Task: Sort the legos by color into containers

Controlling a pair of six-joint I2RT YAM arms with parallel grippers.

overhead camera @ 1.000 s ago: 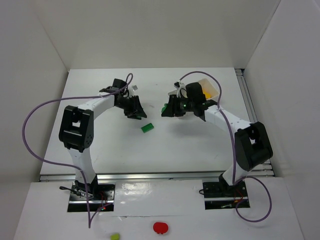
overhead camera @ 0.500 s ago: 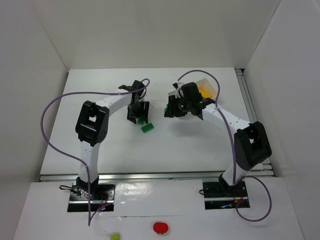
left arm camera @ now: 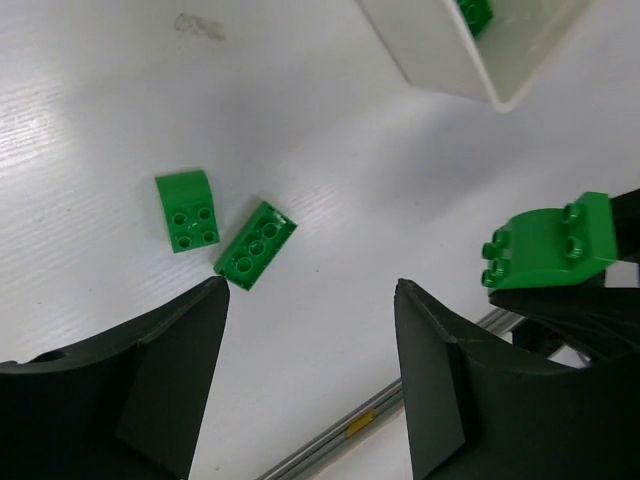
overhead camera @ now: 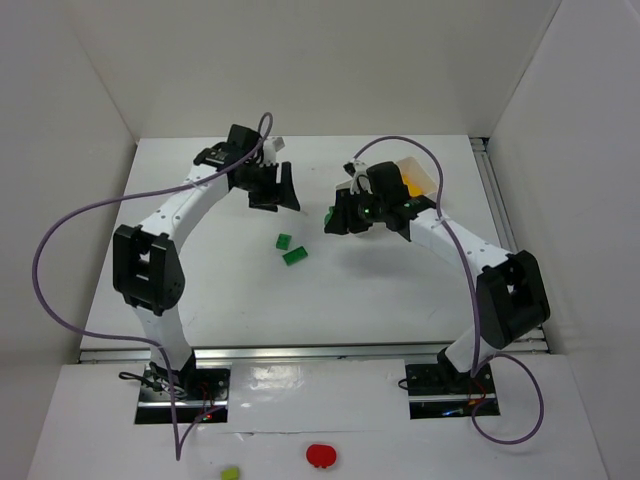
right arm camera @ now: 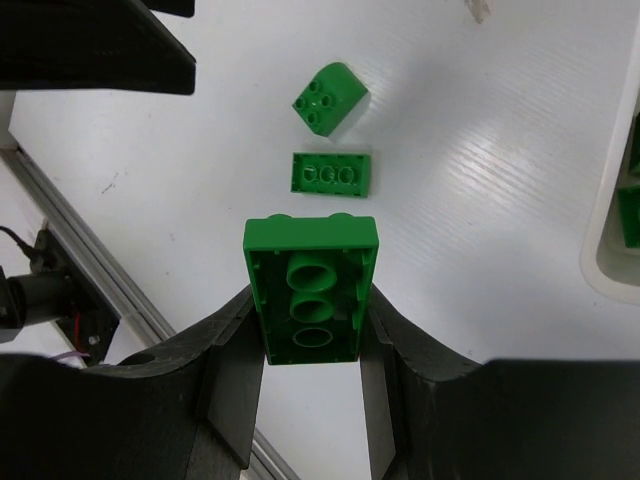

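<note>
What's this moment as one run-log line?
left end effector: open, empty | right end effector: shut on green brick | table: two loose green bricks

No writing, label, brand or number can be read on the green bricks (left arm camera: 255, 245), the white tray (left arm camera: 430, 50) or the bench (left arm camera: 100, 130). A faint grey smudge (left arm camera: 200, 23) on the bench is illegible.

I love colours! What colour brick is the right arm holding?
Green brick; clearest in right wrist view.

Left fingers (left arm camera: 150, 390) wide apart, right fingers (right arm camera: 225, 390) clamped (both slanting down).
</note>
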